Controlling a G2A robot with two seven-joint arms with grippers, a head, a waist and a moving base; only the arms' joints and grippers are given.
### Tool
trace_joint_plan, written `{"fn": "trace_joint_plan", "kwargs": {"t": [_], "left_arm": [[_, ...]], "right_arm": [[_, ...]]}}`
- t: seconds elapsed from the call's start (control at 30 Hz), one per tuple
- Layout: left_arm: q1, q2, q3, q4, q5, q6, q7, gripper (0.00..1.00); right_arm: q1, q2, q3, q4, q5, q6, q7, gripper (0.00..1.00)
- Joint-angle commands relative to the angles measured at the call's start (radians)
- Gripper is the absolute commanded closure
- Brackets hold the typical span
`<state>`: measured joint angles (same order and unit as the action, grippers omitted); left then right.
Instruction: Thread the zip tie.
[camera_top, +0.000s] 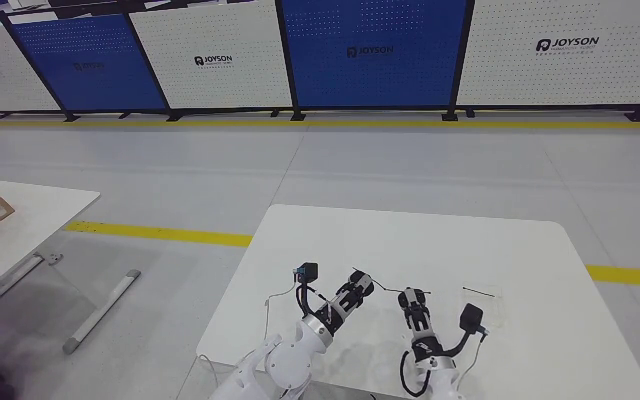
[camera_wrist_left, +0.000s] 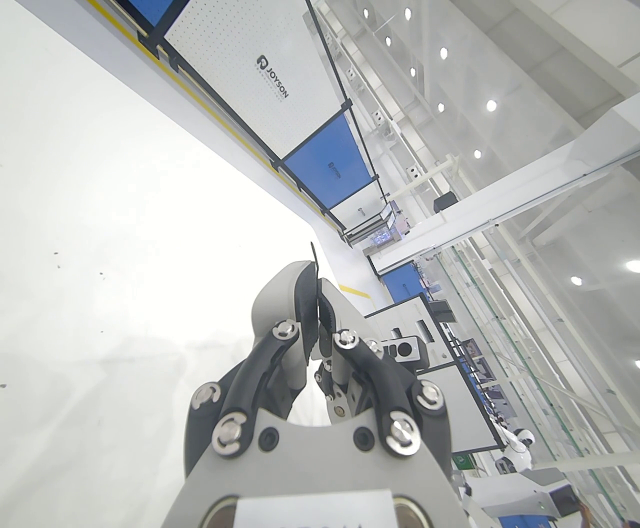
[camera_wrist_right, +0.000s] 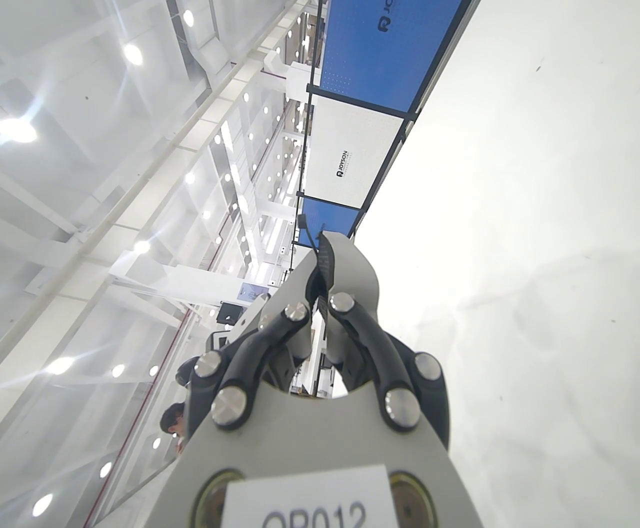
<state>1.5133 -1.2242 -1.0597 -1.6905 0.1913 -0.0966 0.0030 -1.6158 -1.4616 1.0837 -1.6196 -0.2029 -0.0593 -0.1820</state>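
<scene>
My left gripper (camera_top: 363, 282) and right gripper (camera_top: 409, 296) hang close together over the near part of the white table (camera_top: 420, 240). A thin black zip tie (camera_top: 385, 288) runs between them. In the left wrist view my left gripper (camera_wrist_left: 317, 280) is shut on the zip tie's strap, whose pointed end (camera_wrist_left: 313, 256) sticks out past the fingertips. In the right wrist view my right gripper (camera_wrist_right: 325, 245) is shut on the zip tie, and the boxy head (camera_wrist_right: 303, 221) stands just beyond the fingertips.
A second thin black zip tie (camera_top: 478, 291) lies flat on the table to the right of the right arm. Another white table (camera_top: 35, 210) stands off to the left. Blue and white panels (camera_top: 370, 50) line the far side of the floor.
</scene>
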Motion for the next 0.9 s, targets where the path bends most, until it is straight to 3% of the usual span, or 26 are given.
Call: {"fn": "trace_joint_plan", "kwargs": {"t": [0.0,0.87], "left_arm": [[0.000,0.000,0.000,0.000,0.000,0.000,0.000,1.00],[0.000,0.000,0.000,0.000,0.000,0.000,0.000,1.00]], "right_arm": [[0.001,-0.001,-0.001,0.001,-0.001,0.002,0.000,1.00],[-0.010,-0.002,0.004,-0.011,-0.009,0.000,-0.003,1.00]]}}
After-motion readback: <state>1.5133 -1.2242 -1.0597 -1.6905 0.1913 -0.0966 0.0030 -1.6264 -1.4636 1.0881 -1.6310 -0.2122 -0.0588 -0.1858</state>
